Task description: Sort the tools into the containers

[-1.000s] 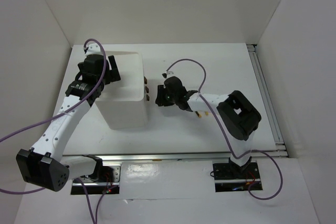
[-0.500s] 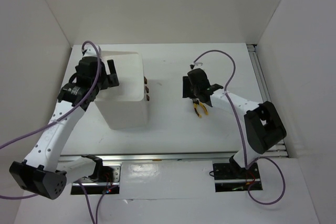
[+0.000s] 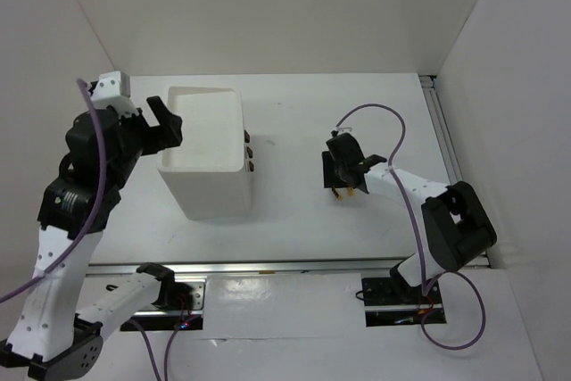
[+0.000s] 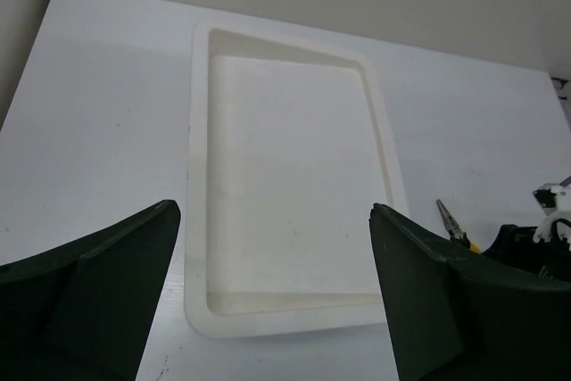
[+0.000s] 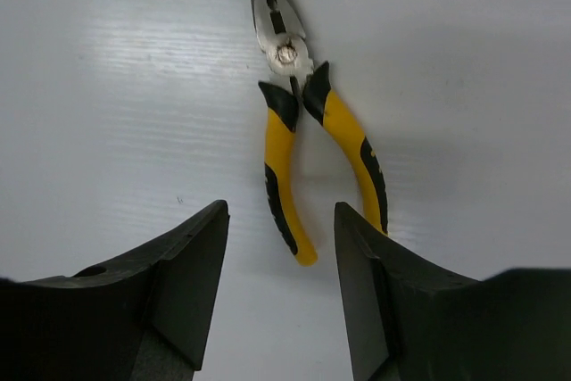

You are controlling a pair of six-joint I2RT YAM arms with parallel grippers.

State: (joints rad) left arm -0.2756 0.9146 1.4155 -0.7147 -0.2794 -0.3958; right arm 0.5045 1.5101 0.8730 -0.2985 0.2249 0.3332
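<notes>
The right tool [image 5: 280, 220], swung away from the bin [image 4: 198, 176], hangs with jaws apart over the yellow-handled pliers [image 5: 277, 144] on the desk [image 3: 303, 211] right of it, a pickup likely next, while the left tool [image 4: 272, 283], also spread, has pulled back to the bin's left rim.

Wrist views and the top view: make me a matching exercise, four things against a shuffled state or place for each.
Things:
1. pliers
2. top bin
3. left gripper
4. right gripper

States:
A. open, above the pliers' handles
B. white, open-topped
C. yellow-and-black handles, flat on the table
D. open, facing the bin

Pairs: 1-C; 2-B; 3-D; 4-A
</notes>
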